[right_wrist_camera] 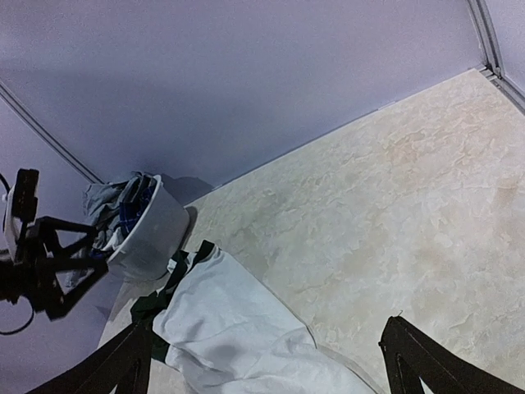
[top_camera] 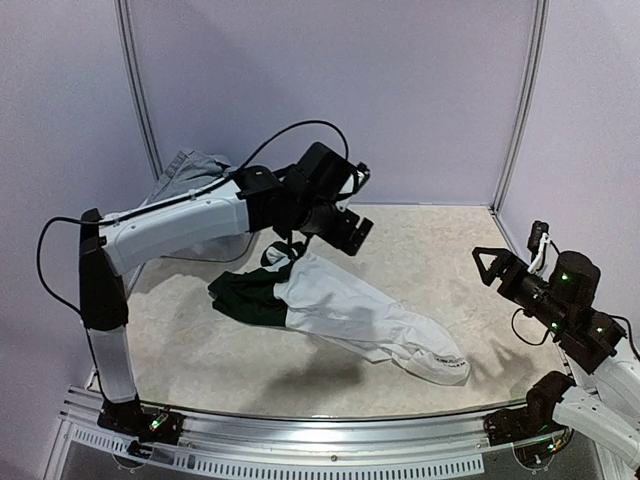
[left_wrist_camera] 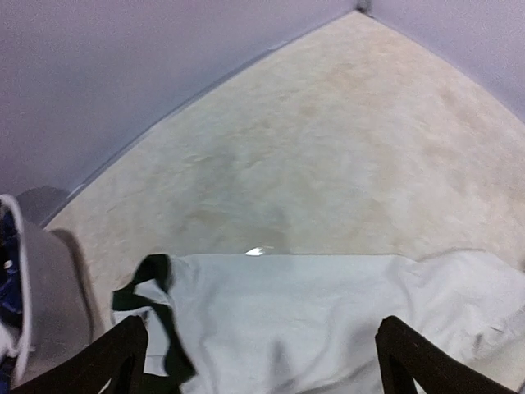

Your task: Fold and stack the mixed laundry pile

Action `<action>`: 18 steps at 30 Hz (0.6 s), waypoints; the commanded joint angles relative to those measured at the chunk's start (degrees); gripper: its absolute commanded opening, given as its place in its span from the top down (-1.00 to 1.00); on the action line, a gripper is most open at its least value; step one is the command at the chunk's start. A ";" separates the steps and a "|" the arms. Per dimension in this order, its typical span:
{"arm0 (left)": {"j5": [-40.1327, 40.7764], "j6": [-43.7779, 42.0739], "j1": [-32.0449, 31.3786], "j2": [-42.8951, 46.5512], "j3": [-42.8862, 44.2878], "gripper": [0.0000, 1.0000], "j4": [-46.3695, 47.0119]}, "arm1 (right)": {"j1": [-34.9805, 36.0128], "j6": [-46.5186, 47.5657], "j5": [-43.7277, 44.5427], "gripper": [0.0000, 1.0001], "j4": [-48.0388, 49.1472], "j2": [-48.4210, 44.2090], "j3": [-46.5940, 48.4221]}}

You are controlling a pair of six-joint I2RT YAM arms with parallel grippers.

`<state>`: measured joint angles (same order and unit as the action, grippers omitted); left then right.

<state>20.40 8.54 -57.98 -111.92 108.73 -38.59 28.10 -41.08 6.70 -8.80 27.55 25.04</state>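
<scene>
**Two-tone T-shirt lies rumpled on a marbled desk, both claws spread above it**

From above, the soft white T-shirt, dark green at the sleeves, sprawls mid-desk. The left claw hangs over its collar end and the right claw is well apart; both are spread and empty. Left wrist: fingers wide above smooth white cloth. Right wrist: fingers wide; grey and blue garments fill the white oval basket beside the shirt.
</scene>
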 commanded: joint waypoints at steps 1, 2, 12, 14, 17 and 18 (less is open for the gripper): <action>9.78 0.26 7.32 -1.03 0.32 -0.99 -0.91 | 0.30 0.39 -2.16 -0.98 1.92 3.97 -0.25; 10.69 -0.14 9.02 -2.83 2.03 -0.99 -1.67 | 0.35 0.39 -2.50 -0.98 2.24 4.63 -0.19; 12.96 -2.60 20.62 -23.52 23.83 -0.92 -9.67 | 0.31 0.98 -1.92 -0.98 3.03 6.37 -0.30; 13.08 -1.99 21.61 -25.69 25.39 -0.92 -10.32 | 0.36 1.00 -2.23 -0.98 3.11 6.51 -0.34; 14.22 -1.67 22.93 -27.19 25.43 -0.91 -9.90 | 0.34 0.91 -2.52 -0.98 3.31 6.64 -0.33; 14.11 -1.58 23.46 -27.49 25.55 -0.91 -9.88 | 0.37 0.91 -2.56 -0.98 3.30 6.64 -0.34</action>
<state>33.21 6.70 -35.70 -138.45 132.18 -46.39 28.12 -40.84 4.75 -6.37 34.15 25.04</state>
